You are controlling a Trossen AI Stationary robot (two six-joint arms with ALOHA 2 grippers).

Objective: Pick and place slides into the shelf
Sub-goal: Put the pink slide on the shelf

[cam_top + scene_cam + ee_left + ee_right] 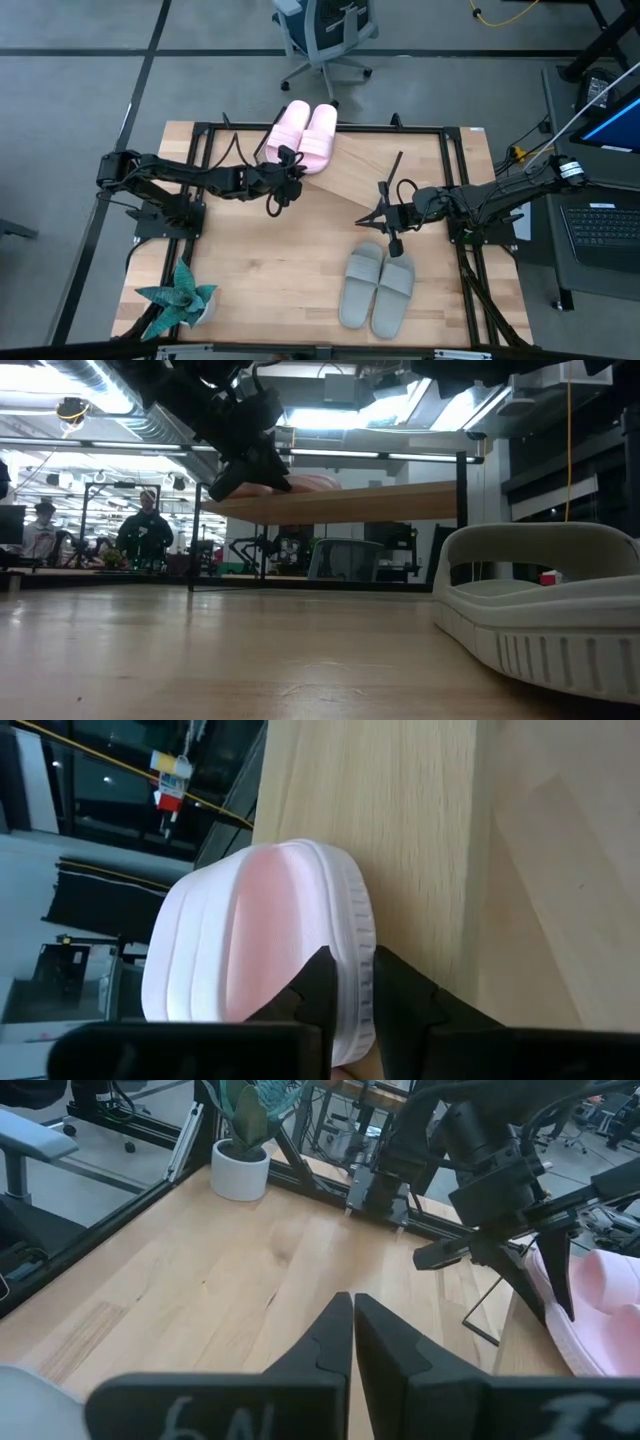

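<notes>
The pale pink pair (305, 132) lies side by side at the far left end of the slanted wooden shelf (365, 172), soles on the board. My left gripper (288, 160) reaches from the table's left to the near end of the right pink slide (250, 940) and is shut on it. In the low view this gripper (245, 468) shows at the shelf's left end, next to the pink slide (312, 482). The grey-green pair (378, 288) rests flat on the table near the near edge. My right gripper (392, 245) hovers just beyond that pair, shut (352, 1320) and touching nothing. My left gripper pinches the right pink slide by its ribbed sole rim (355, 955) at the near end, one finger (318, 988) on the footbed side and the other (400, 1000) outside the rim. The fingers come roughly level from the table's left-near side. The slide lies on the shelf board.
A potted plant (180, 298) stands at the table's near left corner. A black metal frame (200, 130) runs round the tabletop. An office chair (325, 35) stands beyond the far edge. People sit far off in the room (145, 530). Bare wood lies between the shelf and the grey-green pair.
</notes>
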